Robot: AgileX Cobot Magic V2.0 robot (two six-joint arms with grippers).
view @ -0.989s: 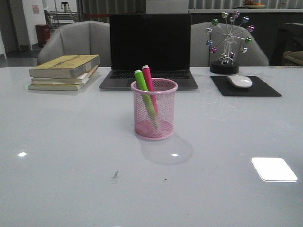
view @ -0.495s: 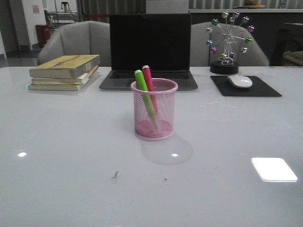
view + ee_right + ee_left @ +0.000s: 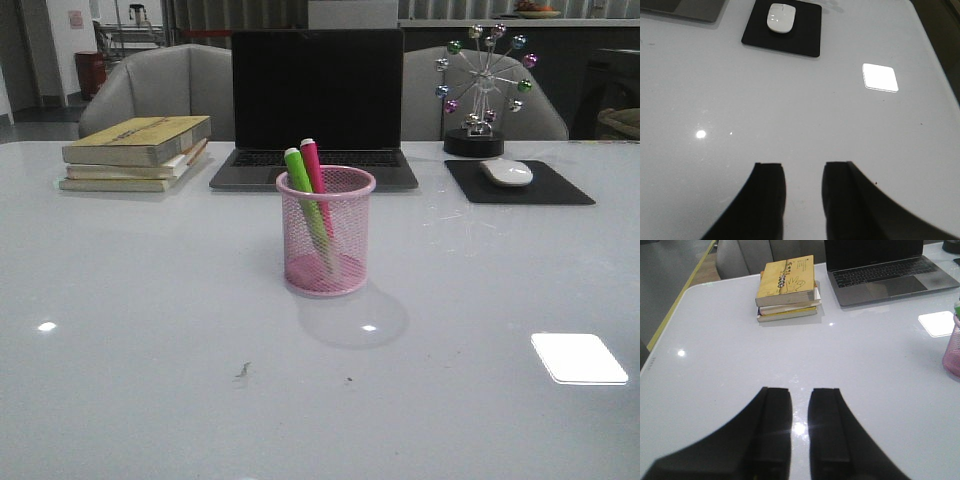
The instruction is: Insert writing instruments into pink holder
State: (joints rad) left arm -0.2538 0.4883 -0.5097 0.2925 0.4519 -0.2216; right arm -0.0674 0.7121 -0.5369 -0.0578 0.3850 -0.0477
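Green marker (image 3: 300,187) and pink marker (image 3: 314,172) lean inside the pink holder (image 3: 326,240) (upright on the worktop (image 3: 150,330)); left gripper (image 3: 800,405) and right gripper (image 3: 802,182) hang released, holding nothing.

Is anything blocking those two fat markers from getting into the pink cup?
Nothing visible does. The green marker and the pink marker already stand tilted inside the pink holder. Both grippers hang apart from it over the bare table, holding nothing.
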